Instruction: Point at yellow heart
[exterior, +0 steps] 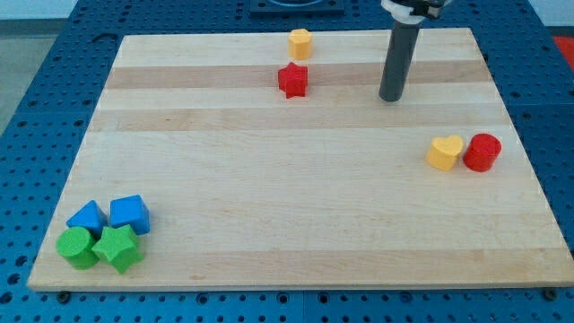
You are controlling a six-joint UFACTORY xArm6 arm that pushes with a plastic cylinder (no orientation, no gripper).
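Tip (pixel 391 97) of my tool, a bare rod pinching nothing, stands apart from the yellow heart (pixel 445 152), which lies toward the view's lower right.

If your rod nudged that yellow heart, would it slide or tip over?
Probably slide: the yellow heart looks squat and flat-bottomed on the smooth wooden board. It touches the red cylinder, so that would likely shift too. My tip is apart, toward the view's top-left.

From my remote seat the pale wooden board (pixel 296 224) looks bright and evenly lit from overhead, sharply focused edge to edge, with only short soft shadows and no glare.
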